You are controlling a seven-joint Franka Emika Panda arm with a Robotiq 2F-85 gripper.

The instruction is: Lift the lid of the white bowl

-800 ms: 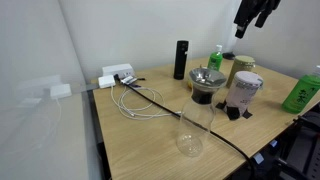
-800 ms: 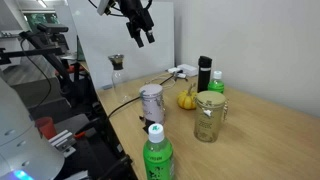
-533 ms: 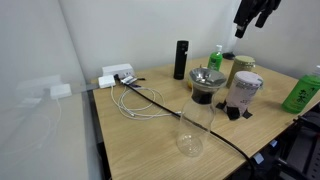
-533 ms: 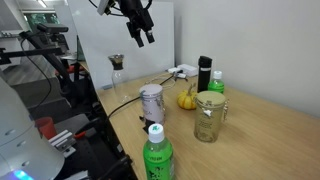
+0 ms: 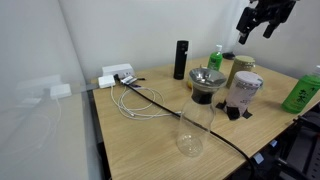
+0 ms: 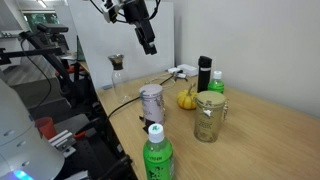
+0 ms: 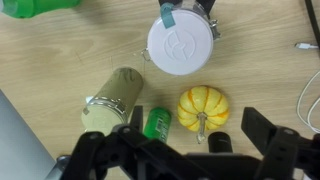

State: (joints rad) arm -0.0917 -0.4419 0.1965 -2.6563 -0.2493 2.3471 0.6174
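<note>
- Held tool (image 5: 255, 30) wide apart and empty, high above the counter (image 5: 140, 140).
- Had not touched lid (image 7: 181, 44), seated on white bowl (image 5: 243, 95); descent, grasp, lift judged pending.

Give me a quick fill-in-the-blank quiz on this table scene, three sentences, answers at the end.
1. The lid rests ___ the white bowl.
2. The gripper hangs high above the table with its jaws ___.
3. The small pumpkin near the white bowl is ___ in colour.
Missing words: on; open; yellow.
</note>
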